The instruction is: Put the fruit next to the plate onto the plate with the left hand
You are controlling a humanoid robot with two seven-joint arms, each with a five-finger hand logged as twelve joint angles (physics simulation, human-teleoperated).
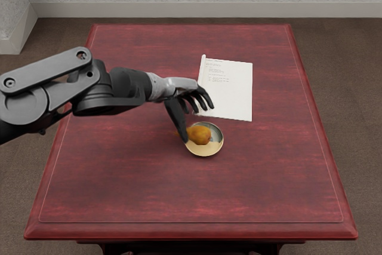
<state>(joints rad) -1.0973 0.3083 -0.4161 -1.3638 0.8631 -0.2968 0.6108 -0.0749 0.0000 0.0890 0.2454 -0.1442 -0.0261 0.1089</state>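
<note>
The left robot hand [188, 104] hangs just up-left of the plate with its fingers [202, 98] spread apart and clamped on nothing; one dark digit [178, 123] points down beside the left side of the fruit, so near that I cannot tell whether it touches. The fruit [200, 135], yellow-orange and rounded, lies inside the small golden plate [210, 151], towards its left half; so the placing looks done and the step in hand is, by my reading, the letting-go and retreat.

To do it well, the down-pointing digit should lift straight up first, clear of the fruit and the rim, before the arm draws back to the left; a sideways pull could roll the fruit or drag the light plate. The splayed fingers reach over the edge of the white sheet of paper [230, 88] just behind the plate, so keep them high; the red worktop [149, 189] to the left gives room.
</note>
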